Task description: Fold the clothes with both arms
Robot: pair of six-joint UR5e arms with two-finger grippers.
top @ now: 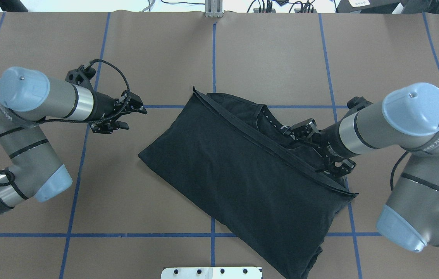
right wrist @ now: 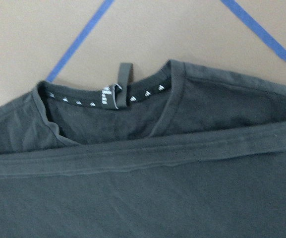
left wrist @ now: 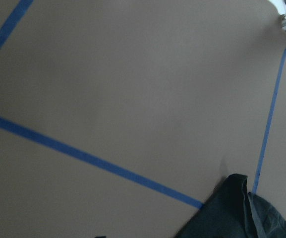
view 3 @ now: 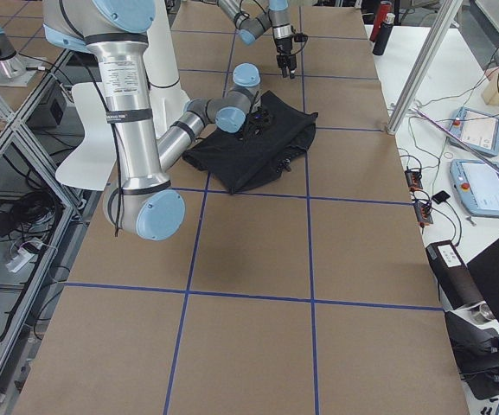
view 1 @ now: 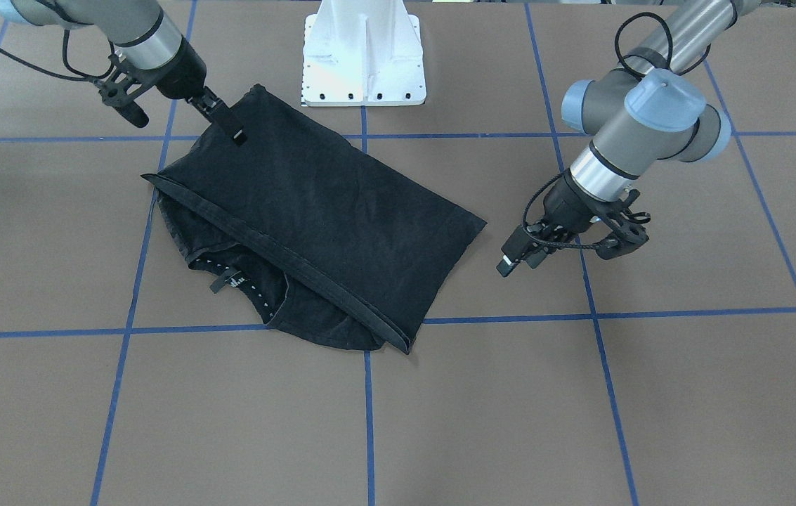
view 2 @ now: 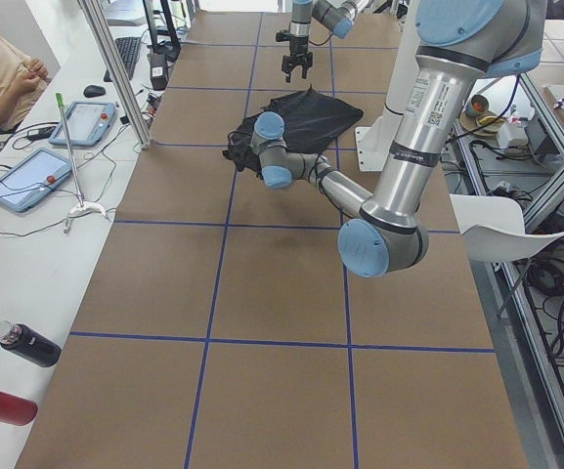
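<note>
One black T-shirt point(view 1: 327, 204) lies doubled on the table point(view 1: 580, 422) in the front view, hem point(view 1: 285, 260) folded up across the collar point(view 1: 229, 277). The left gripper point(view 1: 520, 258), fingers spread, hangs near its right corner. The right gripper point(view 1: 229, 128) hovers at the far corner, fingers spread. Overhead, the left gripper sits left of the cloth, off it. Right wrist view: collar peeking past the hem. My call: pinch both layers at matching corners, lift together, keep that edge taut.
</note>
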